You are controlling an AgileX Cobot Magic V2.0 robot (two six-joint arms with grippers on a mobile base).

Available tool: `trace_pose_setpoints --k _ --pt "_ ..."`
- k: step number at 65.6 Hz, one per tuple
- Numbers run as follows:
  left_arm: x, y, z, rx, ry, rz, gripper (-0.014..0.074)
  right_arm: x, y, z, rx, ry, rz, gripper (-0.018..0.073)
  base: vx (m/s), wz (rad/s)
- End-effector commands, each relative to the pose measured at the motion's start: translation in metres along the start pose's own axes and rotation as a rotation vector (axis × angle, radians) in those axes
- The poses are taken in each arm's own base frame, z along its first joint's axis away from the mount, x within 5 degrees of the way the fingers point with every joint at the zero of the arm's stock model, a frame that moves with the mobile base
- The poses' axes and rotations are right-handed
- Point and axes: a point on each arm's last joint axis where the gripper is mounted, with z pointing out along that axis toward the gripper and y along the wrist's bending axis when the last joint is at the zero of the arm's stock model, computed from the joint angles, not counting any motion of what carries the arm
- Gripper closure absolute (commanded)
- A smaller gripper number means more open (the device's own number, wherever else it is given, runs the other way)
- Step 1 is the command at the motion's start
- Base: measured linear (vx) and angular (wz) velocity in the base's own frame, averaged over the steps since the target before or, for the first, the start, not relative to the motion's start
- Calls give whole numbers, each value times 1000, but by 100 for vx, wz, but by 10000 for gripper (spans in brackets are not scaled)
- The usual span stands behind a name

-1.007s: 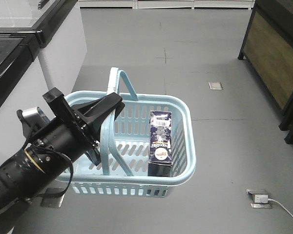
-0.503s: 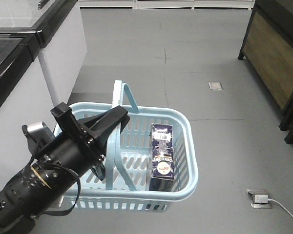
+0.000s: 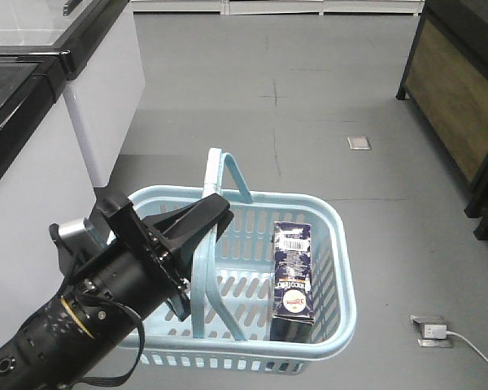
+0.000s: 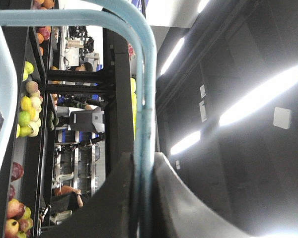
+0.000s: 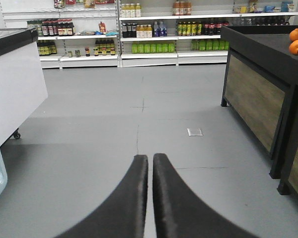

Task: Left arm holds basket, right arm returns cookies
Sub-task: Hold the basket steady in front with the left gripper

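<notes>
The basket (image 3: 347, 276) holds the cookies (image 3: 293, 272) lying lengthwise.

Near centre: basket (image 3: 286, 197), both handles raised together across its left half. Inside the basket, right half: cookies (image 3: 293, 272), lying front to back beside the right wall. Near left: left arm (image 3: 81, 325), its left gripper (image 3: 214, 216) over the basket's left half with the raised handles between the fingers. Far left: chest cabinet (image 3: 41, 97). Far right: counter (image 3: 459, 81). Near right: floor socket (image 3: 432, 331).
</notes>
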Motion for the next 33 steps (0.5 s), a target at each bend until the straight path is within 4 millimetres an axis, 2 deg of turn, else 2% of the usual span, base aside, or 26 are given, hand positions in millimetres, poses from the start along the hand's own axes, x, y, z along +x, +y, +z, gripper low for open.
trace_pose_setpoints --k 1,33 --pt "3 -29 1 206 2 0 600 -1 0 0 -1 -67 -11 566 0 0" --pt "3 -29 1 206 0 0 600 -1 0 0 -1 -67 -11 566 0 0"
